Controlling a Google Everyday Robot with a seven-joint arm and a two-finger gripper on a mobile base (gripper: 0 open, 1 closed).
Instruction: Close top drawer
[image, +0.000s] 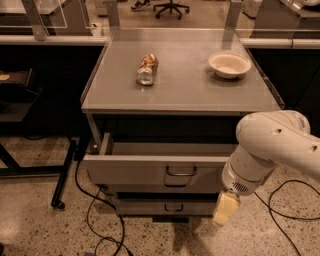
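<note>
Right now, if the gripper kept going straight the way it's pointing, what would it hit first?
Probably the speckled floor. The gripper hangs pointing down, below the front of the partly open top drawer and beside the lower drawer. Depth is unclear, so that lower front can't be ruled out.

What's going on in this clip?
A one-armed robot is at a grey drawer cabinet. The top drawer stands partly open, its inside showing behind the front panel. The gripper hangs low in front of the drawer's right end, beside the lower drawer; whether it touches anything cannot be told. A can on its side and a bowl sit on the cabinet top.
</note>
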